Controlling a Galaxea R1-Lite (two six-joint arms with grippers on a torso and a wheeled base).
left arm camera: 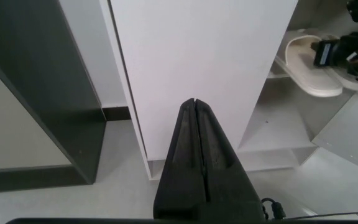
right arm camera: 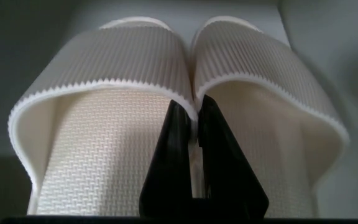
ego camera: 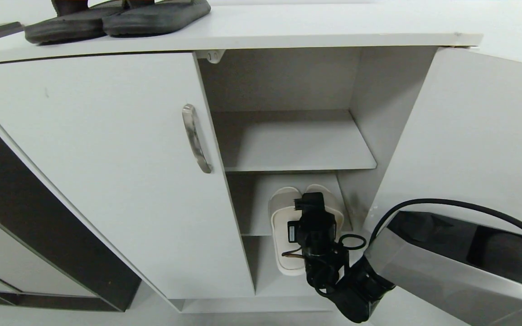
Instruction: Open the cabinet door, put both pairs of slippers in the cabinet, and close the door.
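Head view: cabinet (ego camera: 288, 27) viewed from above, facing forward and down, middle range. Left wrist view: lower cabinet front faced, farther off. Right wrist view: held close on white slippers (right arm camera: 123, 93). White slippers shared by all views.

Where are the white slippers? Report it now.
Head view, right of centre: the white slippers sit at the cabinet's lower shelf, beside the closed left door, pinched by the right tool.

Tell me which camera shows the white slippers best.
The right wrist view: the white slippers sit close up, side by side, the right gripper pinching their inner edges. The head view shows them low in the cabinet, partly behind that gripper; the left wrist view, far off.
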